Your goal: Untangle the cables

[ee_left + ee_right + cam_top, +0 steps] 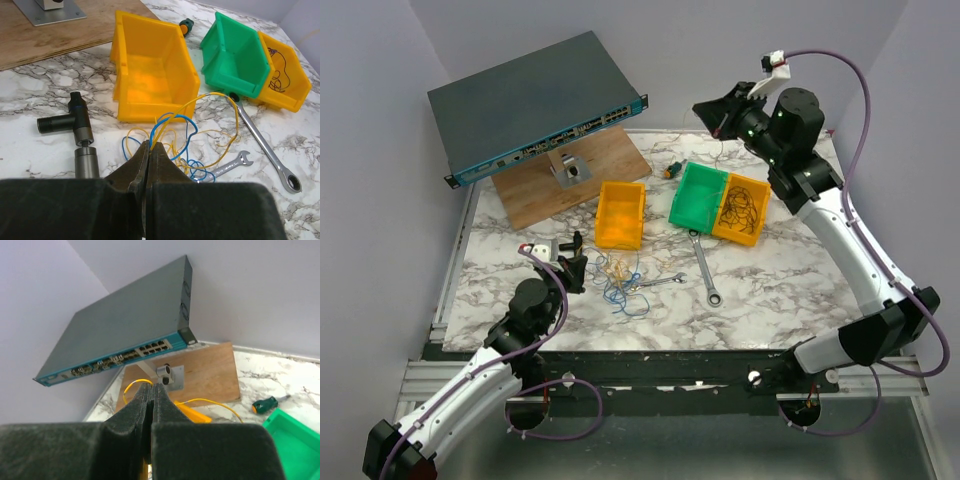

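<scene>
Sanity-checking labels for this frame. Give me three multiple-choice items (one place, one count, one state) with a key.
1. Where does the cable tangle lie?
A. in the green bin
B. on the wooden board
C. on the marble tabletop, on the near side of the empty yellow bin

2. How many wrenches are in view?
A. two
B. one
C. four

3. The left gripper is:
A. open wide
B. shut on cable strands
C. gripping a wrench

Key:
1. C, the wires spread over marble by that bin.
2. A, a long wrench and a short wrench.
3. B, blue and yellow strands come out between its closed fingers.
</scene>
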You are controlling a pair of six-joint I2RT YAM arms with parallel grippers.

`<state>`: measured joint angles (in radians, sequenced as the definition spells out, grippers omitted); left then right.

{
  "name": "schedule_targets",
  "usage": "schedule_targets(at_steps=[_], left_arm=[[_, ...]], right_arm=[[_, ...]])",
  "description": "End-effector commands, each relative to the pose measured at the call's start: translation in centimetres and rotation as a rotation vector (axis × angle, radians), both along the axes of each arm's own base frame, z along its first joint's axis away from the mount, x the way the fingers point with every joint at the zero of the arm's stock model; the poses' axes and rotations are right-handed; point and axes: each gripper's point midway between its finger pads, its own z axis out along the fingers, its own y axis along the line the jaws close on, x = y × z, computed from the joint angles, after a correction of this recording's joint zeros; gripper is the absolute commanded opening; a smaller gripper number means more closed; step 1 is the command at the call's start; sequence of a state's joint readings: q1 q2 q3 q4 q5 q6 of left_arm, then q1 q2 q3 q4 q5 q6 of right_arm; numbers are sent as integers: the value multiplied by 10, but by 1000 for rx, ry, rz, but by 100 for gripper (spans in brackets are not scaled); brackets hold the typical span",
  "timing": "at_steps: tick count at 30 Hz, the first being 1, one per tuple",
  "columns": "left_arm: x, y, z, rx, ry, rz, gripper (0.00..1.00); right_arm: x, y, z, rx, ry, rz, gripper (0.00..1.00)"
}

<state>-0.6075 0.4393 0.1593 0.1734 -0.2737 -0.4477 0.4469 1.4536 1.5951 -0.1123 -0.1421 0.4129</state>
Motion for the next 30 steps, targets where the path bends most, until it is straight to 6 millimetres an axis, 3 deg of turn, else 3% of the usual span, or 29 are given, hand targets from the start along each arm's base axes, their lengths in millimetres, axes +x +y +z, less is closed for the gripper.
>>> schedule_targets(at_steps=[1,5,8,13,17,22,30], left_arm=[[-1,-2,1,3,-18,-24,0],[-1,-3,1,5,-18,-28,0],[-1,-3,0,5,-18,-27,0],[0,-4,0,7,-17,-28,0],[0,-4,0,6,-19,-30,0],[0,-4,0,10,-18,-31,0],[1,-6,0,10,-17,-33,0]], right_arm=[[8,0,16,85,-18,101,1],[30,-12,-1,128,29,128,1],[44,-20,-24,182,71,187,1],[72,-41,-91,271,200,231,1],[80,-34,-125,275,273,336,1],[82,-35,-126,265,273,329,1],[68,-13,-124,154,279,408,1]])
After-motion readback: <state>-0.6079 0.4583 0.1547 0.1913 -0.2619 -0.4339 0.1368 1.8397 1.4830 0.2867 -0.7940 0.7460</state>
